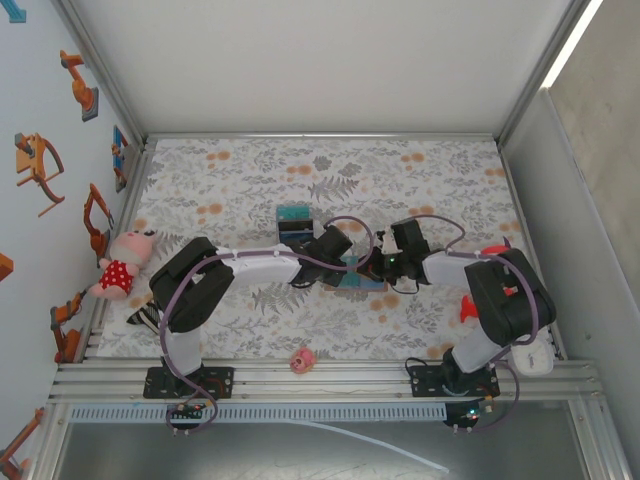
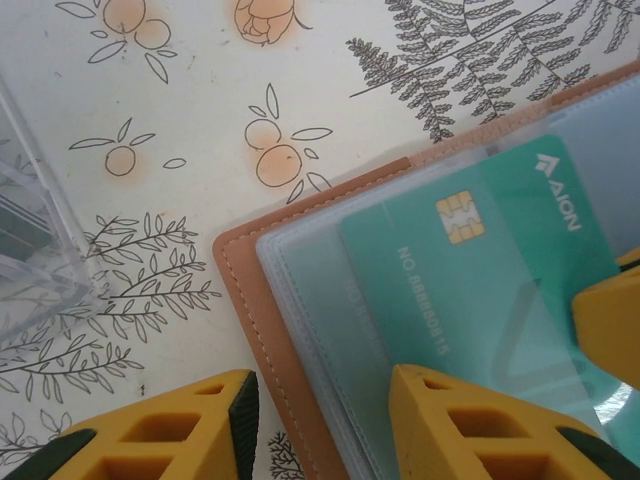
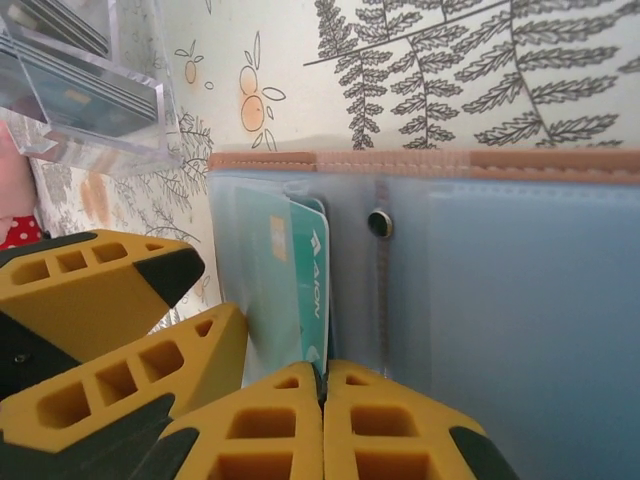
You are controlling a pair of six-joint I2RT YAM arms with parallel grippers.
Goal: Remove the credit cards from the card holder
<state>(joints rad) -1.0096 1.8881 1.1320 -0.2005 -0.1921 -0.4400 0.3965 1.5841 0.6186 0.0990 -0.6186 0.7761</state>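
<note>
Yellow fingertips of the right gripper [image 3: 322,378] sit at the bottom of the right wrist view. They are pressed flat together, with the lower end of the teal credit card [image 3: 300,285] caught in the seam between them. That card lies on the open card holder [image 3: 400,161], whose tan stitched border runs across the middle of the frame above pale blue-grey pockets and a small snap.

From the left wrist view the card shows its gold chip and a white logo. It sits askew under the clear pocket in the lower right, with one right-gripper finger over its right end.

The left gripper [image 2: 320,388] has its jaws apart and grasps nothing. One finger is over the floral cloth [image 2: 200,80] just off the holder's corner at bottom left, the other over the pocket and card at bottom centre.

Near the holder, at upper left in the right wrist view, stands a clear box [image 3: 120,135] with dark cards [image 3: 70,100] inside.

In the top view, a pink toy [image 1: 302,360] lies at the table's near edge and a plush doll [image 1: 120,262] at the left edge.
</note>
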